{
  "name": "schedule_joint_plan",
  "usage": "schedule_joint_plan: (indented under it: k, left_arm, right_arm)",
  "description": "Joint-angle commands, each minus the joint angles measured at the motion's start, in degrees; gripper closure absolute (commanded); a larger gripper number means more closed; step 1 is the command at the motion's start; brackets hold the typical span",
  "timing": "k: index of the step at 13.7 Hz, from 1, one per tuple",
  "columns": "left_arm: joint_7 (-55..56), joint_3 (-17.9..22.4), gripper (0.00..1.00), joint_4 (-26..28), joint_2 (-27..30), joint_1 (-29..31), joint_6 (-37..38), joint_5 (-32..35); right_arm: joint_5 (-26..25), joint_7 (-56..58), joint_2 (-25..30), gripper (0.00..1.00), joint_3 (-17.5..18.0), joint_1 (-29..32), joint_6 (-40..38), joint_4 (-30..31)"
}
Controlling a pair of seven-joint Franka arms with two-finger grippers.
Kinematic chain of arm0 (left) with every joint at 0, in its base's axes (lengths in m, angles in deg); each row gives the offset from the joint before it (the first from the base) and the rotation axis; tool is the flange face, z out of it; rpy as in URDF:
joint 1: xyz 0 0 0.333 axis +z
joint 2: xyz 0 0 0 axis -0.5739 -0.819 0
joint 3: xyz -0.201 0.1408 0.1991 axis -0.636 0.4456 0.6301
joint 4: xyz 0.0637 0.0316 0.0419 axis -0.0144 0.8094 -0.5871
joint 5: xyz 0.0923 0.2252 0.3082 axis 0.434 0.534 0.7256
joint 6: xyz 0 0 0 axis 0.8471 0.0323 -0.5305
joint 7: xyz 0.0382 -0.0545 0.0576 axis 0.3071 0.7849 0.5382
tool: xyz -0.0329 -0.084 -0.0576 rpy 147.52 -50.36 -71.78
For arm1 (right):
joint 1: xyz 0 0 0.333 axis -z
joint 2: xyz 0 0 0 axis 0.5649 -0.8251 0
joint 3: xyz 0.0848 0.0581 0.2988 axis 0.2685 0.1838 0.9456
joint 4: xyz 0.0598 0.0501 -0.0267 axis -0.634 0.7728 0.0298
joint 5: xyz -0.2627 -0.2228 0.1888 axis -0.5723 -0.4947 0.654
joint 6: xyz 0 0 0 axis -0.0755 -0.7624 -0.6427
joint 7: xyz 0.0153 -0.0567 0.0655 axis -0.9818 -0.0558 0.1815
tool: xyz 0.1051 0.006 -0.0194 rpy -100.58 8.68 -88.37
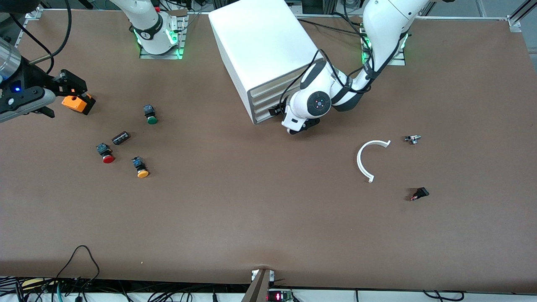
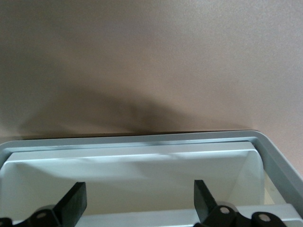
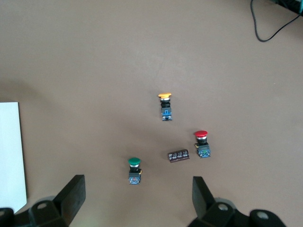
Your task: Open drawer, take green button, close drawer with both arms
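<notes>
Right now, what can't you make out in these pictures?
Front view: left gripper, open at the drawer, hidden by its wrist.
Front view: right gripper, open over the table, partly cut off by the edge.
Front view: two small parts beside the white arc, too small to identify.

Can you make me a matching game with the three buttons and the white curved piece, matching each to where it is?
Things:
1. green button
2. red button
3. orange button
4. white curved piece

Places:
A. toward the left arm's end of the table
B. nearest the front camera of the three buttons
C. nearest the cabinet of the three buttons
D. beside the small dark cylinder, a bit nearer the front camera

Pairs: 1-C, 2-D, 3-B, 4-A
</notes>
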Motion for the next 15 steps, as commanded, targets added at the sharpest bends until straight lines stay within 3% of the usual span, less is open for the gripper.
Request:
schedule_joint_plan:
  k: [1,7,10,13,15]
  left_arm:
    - [-1.58,0.28,0.00,-0.06,0.63,0.06,-0.32,-1.56]
    - [-16.85,10.72,0.00,-1.74,5.81,1.03,2.22,-1.38]
    - [-26.94,15.74,0.00,-2.88,9.41,2.61,9.93,-1.03]
    - [-32.42,16.81,0.00,-2.88,14.50,7.43,15.57,8.70]
    - [-37.59,16.98,0.00,-2.88,17.58,10.77,18.22,10.58]
  right_arm:
    - [-0.50,0.71,-0.61,0.00,1.02,1.29,-1.18,-1.91]
    - [-0.15,0.36,-1.04,0.00,0.76,1.64,-1.18,-1.91]
    - [-0.23,0.36,-1.40,0.00,0.40,1.64,-1.18,-1.91]
    - [-0.23,0.19,-2.01,0.00,0.40,1.64,-1.18,-2.00]
    - [-0.32,0.27,-2.19,0.00,0.40,1.55,-1.18,-2.00]
